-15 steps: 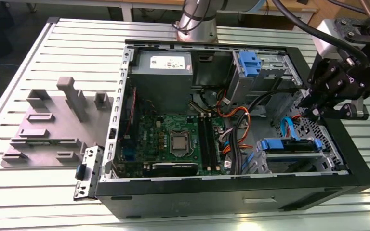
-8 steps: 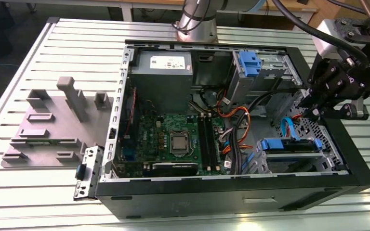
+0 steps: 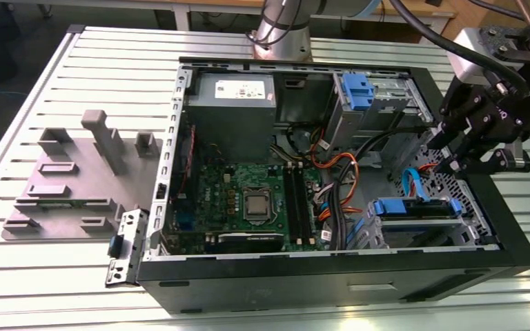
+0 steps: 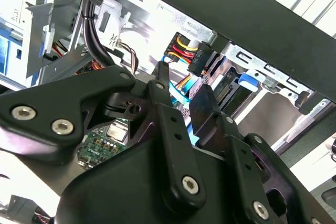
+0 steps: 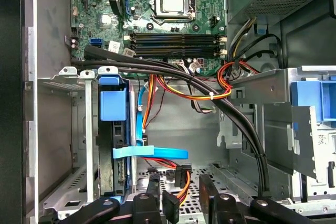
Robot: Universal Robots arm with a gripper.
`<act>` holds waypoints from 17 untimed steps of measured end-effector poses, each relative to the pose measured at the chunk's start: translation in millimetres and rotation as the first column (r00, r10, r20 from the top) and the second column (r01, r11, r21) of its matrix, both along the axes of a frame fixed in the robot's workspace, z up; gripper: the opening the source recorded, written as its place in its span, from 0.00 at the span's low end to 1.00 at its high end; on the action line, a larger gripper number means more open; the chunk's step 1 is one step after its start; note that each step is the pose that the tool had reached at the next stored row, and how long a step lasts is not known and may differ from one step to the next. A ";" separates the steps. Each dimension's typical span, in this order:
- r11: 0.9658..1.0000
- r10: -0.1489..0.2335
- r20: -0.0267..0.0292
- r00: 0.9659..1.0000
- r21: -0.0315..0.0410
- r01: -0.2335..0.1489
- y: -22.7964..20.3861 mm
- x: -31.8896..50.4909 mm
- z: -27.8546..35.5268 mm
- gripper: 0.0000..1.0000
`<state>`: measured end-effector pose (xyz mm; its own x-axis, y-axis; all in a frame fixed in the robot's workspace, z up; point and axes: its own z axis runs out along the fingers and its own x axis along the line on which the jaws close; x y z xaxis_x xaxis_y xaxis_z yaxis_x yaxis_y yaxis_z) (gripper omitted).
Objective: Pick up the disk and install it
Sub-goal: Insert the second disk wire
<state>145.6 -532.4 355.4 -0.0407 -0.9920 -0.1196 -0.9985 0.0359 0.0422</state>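
The disk (image 3: 413, 207) sits edge-up inside the lower grey drive cage (image 3: 375, 234) at the case's front corner, its blue bracket on top. In the first wrist view the disk (image 5: 107, 169) shows as a dark slab under the blue bracket (image 5: 113, 103). My gripper (image 3: 468, 165) hangs over the case's right wall, just beside that cage, and its black fingers (image 5: 152, 190) stand apart. A black power connector (image 5: 170, 203) on red, yellow and orange wires lies between the fingertips, untouched as far as I can see. A flat blue data cable (image 5: 149, 152) runs close by.
The open computer case (image 3: 339, 276) lies on a slatted metal table (image 3: 63, 289). Inside are the green motherboard (image 3: 246, 200), a grey power supply box (image 3: 231, 96), an upper cage with a blue tab (image 3: 357, 89) and thick black cables (image 5: 210, 93). A grey fixture plate (image 3: 72, 179) lies on the exterior view's left.
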 end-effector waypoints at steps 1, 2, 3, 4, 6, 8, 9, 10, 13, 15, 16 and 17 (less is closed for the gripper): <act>1.000 0.000 0.000 1.000 0.000 0.000 0.0 0.0 0.0 0.43; 1.000 0.000 0.000 1.000 0.000 0.000 0.0 0.0 0.0 0.43; 1.000 0.000 0.000 1.000 0.000 0.000 0.0 0.0 0.0 0.43; 1.000 0.000 0.000 1.000 0.000 0.000 -0.1 0.1 0.0 0.43; 1.000 0.000 0.000 1.000 0.000 0.000 -0.1 1.4 0.0 0.43; 1.000 0.000 0.000 1.000 0.000 0.000 0.0 4.1 0.0 0.43; 1.000 0.000 0.000 1.000 0.000 0.000 0.0 5.6 0.0 0.43; 1.000 0.000 0.000 1.000 0.000 0.000 0.0 6.9 0.0 0.43; 1.000 0.000 0.000 1.000 0.000 0.000 0.0 8.7 -0.1 0.43; 1.000 0.000 0.000 1.000 0.000 0.000 -0.1 10.1 -0.3 0.43; 1.000 0.000 0.000 1.000 0.000 0.000 -0.1 11.2 -0.4 0.43; 1.000 0.000 -0.001 1.000 0.000 0.000 0.0 12.7 -0.5 0.43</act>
<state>158.3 -532.5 354.9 -0.0407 -0.9920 -0.1195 -0.9984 0.0359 0.0427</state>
